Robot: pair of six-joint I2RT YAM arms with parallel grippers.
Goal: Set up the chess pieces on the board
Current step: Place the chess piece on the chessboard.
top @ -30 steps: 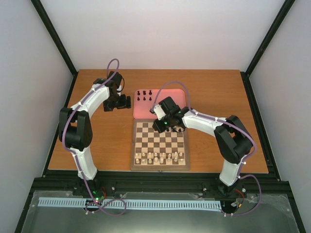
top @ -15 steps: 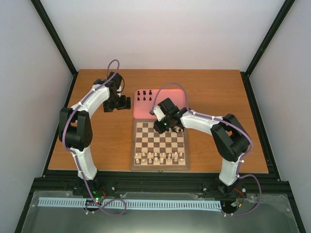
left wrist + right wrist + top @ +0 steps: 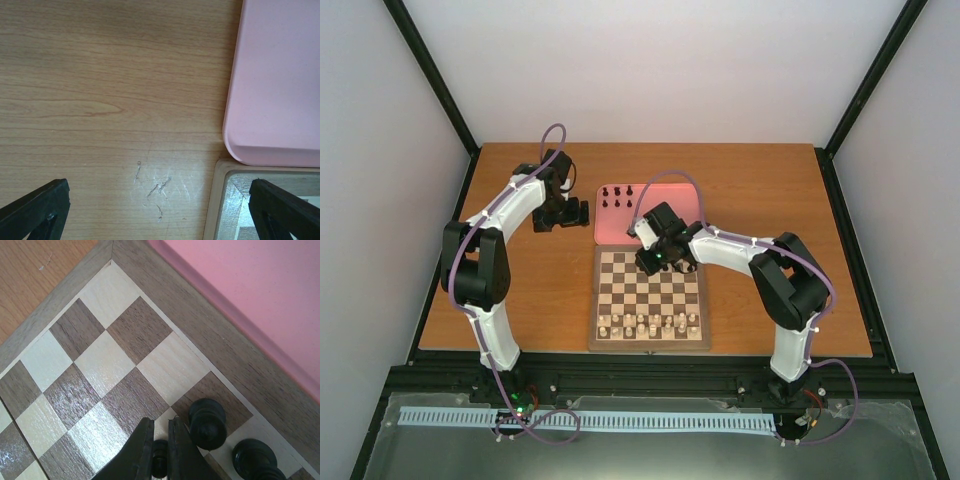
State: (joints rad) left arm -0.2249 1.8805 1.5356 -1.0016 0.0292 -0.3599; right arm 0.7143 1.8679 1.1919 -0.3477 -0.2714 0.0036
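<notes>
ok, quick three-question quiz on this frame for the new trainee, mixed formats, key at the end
1. True or false: the left pincer hangs open over the wooden table beside the pink tray.
2. The right pincer is shut on: A) a cream pawn B) a black chess piece C) nothing.
3. At which edge of the chessboard do the cream pieces stand?
Key: 1 true; 2 B; 3 the near edge, towards the arm bases.
</notes>
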